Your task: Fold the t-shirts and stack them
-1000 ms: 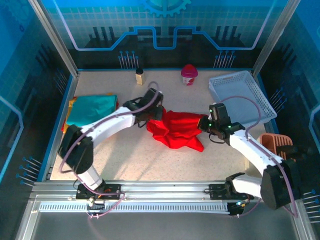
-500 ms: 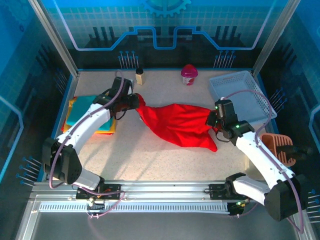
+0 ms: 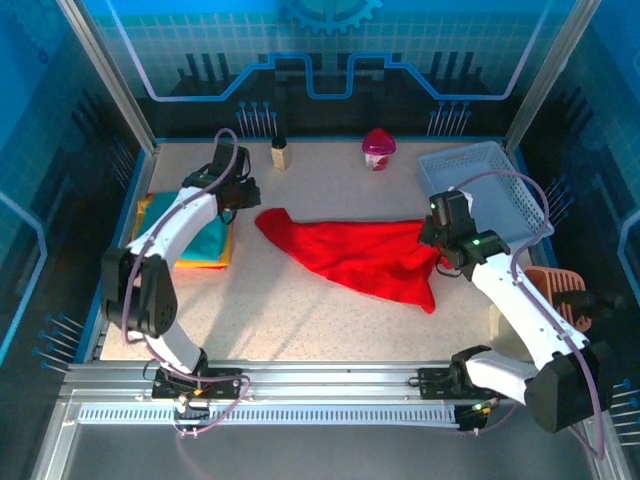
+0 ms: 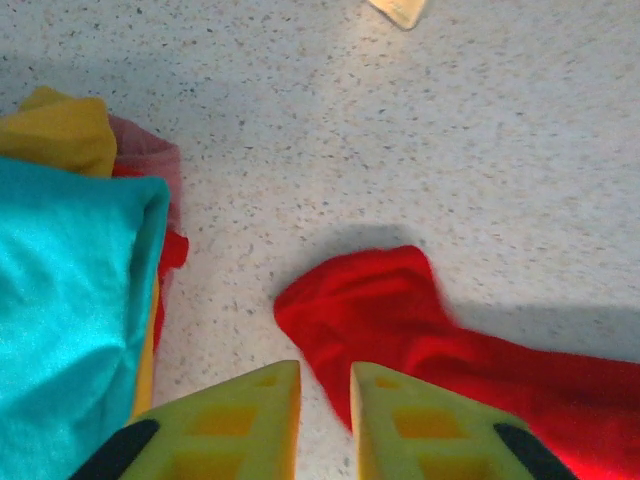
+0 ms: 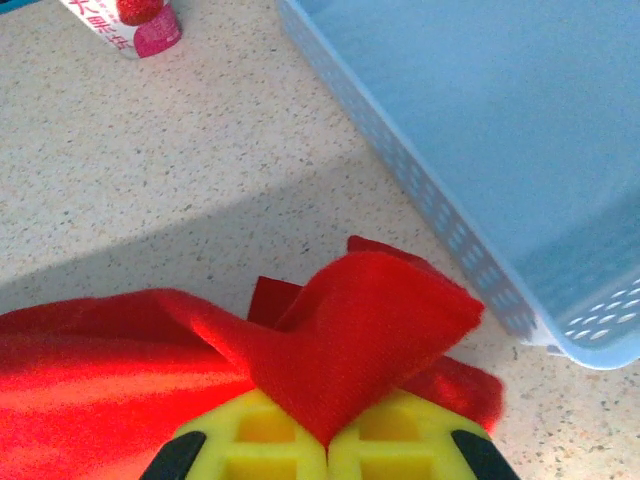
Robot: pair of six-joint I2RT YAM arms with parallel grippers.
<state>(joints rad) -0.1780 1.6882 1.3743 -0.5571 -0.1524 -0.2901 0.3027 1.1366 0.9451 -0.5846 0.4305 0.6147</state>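
The large red t-shirt (image 3: 360, 255) lies stretched out across the middle of the table. My right gripper (image 3: 441, 238) is shut on its right edge, and the pinched red cloth (image 5: 370, 330) bunches up over the right gripper (image 5: 327, 438). My left gripper (image 3: 240, 193) hovers by the shirt's left end (image 4: 370, 305). In the wrist view the left gripper (image 4: 325, 372) has its jaws slightly apart, open, with bare table between them. A folded teal t-shirt (image 4: 70, 310) tops the stack at the left (image 3: 203, 240), with a yellow t-shirt (image 4: 60, 135) under it.
A light blue lattice basket (image 3: 485, 185) stands at the back right, close to my right gripper (image 5: 480, 130). A pink cup (image 3: 378, 148) and a small bottle (image 3: 279, 153) stand at the back. An orange-brown object (image 3: 556, 290) sits at the right edge.
Both arms pulled apart and stretched the bunched red shirt flat. My left gripper let go of its left end and moved back-left to beside the stack. The right one kept its hold.
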